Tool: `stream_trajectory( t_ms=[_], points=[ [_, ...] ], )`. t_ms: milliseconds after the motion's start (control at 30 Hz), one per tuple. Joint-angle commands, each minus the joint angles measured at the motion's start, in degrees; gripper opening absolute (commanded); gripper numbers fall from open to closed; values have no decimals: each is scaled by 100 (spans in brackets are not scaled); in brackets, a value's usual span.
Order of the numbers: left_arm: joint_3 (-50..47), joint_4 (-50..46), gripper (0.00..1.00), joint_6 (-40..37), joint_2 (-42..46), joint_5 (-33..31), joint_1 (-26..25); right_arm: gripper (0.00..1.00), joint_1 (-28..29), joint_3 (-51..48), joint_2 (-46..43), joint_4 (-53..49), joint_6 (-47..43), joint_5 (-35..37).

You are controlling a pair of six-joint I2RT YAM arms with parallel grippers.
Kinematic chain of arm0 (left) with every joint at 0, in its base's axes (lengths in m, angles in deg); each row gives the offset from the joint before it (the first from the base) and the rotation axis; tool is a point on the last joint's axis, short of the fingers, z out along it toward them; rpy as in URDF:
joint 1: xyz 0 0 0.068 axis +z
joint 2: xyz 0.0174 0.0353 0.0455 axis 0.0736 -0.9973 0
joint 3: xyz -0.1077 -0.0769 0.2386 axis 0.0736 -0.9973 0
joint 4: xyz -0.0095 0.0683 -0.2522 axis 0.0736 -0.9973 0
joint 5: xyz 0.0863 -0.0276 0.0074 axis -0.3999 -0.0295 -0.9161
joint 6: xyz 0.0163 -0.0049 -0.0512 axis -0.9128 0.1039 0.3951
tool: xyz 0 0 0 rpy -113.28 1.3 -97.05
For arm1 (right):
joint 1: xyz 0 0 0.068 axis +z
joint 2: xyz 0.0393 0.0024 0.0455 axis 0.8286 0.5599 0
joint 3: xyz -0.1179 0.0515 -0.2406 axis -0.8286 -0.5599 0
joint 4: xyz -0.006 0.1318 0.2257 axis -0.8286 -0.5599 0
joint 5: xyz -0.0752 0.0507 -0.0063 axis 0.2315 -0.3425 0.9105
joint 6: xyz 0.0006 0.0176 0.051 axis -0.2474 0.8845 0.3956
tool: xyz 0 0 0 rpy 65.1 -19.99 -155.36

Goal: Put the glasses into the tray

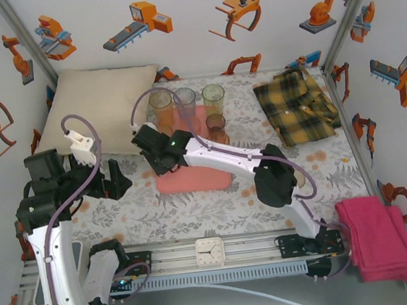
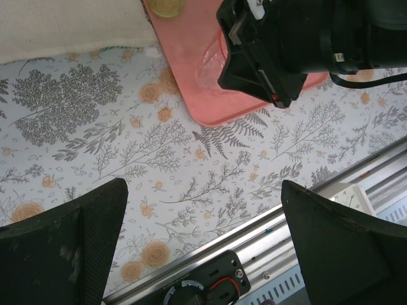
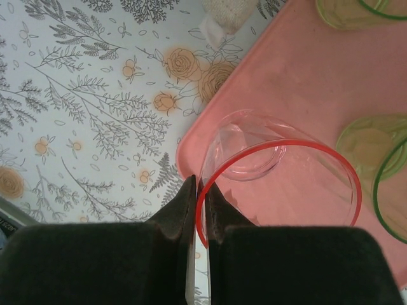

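My right gripper (image 3: 199, 185) pinching pink glass (image 3: 254, 159) by rim, one finger inside, so it hangs upright over tray (image 3: 299, 82) near-left corner, apart from green glasses (image 3: 372, 143). My left gripper (image 2: 202, 197) spread wide, idle.

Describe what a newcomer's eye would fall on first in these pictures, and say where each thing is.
The flat salmon-pink rectangular tray at centre draws the eye, with tinted transparent tumblers standing along its far end. Near its left edge the right gripper pinches the rim of a pink-tinted transparent tumbler. A yellow-and-black plaid shirt lies at far right, and a magenta folded cloth at near right.
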Motion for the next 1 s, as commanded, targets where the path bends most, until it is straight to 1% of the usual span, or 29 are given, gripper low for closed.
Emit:
stream_trajectory(
  t_ms=[0, 233, 367, 667, 967],
  points=[
    [-25, -147, 100, -71, 85, 14, 4, 4, 41, 371, 167, 105, -196, 192],
    [-95, -121, 100, 117, 243, 171, 20, 5, 42, 809, 523, 42, -308, 310],
    [-150, -165, 100, 84, 307, 80, 40, 5, 30, 1038, 713, -12, -359, 380],
    [-149, -140, 100, 92, 274, 102, 38, 5, 2, 1462, 1035, -309, -491, 594],
    [-168, -157, 100, 108, 299, 137, 58, 6, -80, 1584, 1183, -429, -523, 629]
  ],
)
